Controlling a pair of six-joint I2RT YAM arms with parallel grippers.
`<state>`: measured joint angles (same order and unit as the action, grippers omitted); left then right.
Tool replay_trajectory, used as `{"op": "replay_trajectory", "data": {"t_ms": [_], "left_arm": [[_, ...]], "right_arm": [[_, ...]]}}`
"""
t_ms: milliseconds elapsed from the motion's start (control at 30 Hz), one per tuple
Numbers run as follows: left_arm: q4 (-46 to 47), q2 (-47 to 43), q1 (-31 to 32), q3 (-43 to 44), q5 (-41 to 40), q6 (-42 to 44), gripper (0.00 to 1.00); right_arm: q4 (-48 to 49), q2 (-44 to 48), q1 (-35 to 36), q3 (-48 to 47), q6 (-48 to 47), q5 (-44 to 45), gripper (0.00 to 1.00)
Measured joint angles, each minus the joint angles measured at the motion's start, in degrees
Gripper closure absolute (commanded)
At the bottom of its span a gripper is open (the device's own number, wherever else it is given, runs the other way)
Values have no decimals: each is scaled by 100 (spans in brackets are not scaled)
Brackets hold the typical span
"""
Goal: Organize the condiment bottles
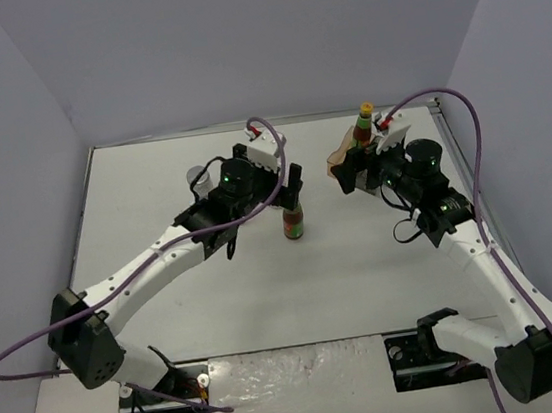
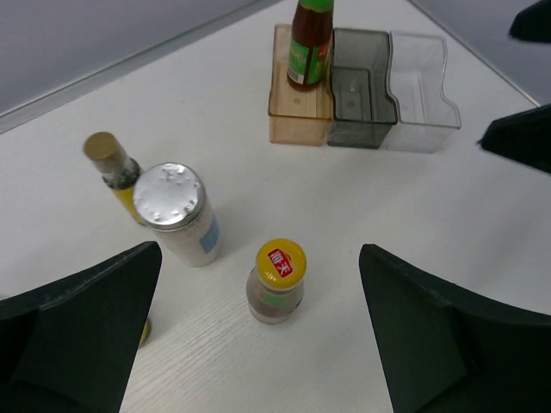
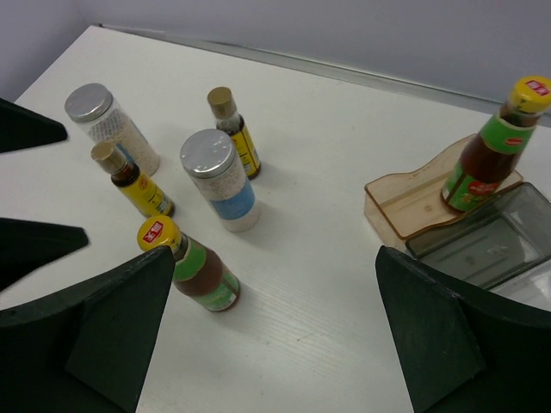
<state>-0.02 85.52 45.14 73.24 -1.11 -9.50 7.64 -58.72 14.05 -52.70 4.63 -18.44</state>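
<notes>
Yellow-capped red bottle [image 2: 275,282] stands on the counter [image 2: 344,215] before our left gripper [image 2: 260,251], its jaws spread, and our right gripper [image 3: 275,254] gapes likewise.

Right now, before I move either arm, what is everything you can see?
dark red bottles: two, yellow caps; one on the table, the other in the tray's orange compartment
white jars: two, silver lids; on the table, second farther left
slim brown bottles: two, yellow labels; on the table, second beside the jars
tray: one; orange, grey and clear compartments side by side
table: one, white
left gripper: open, by the table's dark red bottle
right gripper: open, empty
</notes>
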Motion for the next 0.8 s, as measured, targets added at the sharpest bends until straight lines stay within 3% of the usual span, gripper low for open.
{"op": "replay_trajectory", "data": {"t_ms": [233,633,800], "left_arm": [[-412,-1729,-551,-852,-566,-347,3],[-2028,-4179,-2970,-2767,-1072,-740,3],[-2286,-4722,-3136,-3092,-1362,-727,3]], "right_arm": [[69,-453,662,-29,-107,54,0],[1167,-1500,2088,339,-193,846,1],[1520,-2074,2173,438,-197,1050,7]]}}
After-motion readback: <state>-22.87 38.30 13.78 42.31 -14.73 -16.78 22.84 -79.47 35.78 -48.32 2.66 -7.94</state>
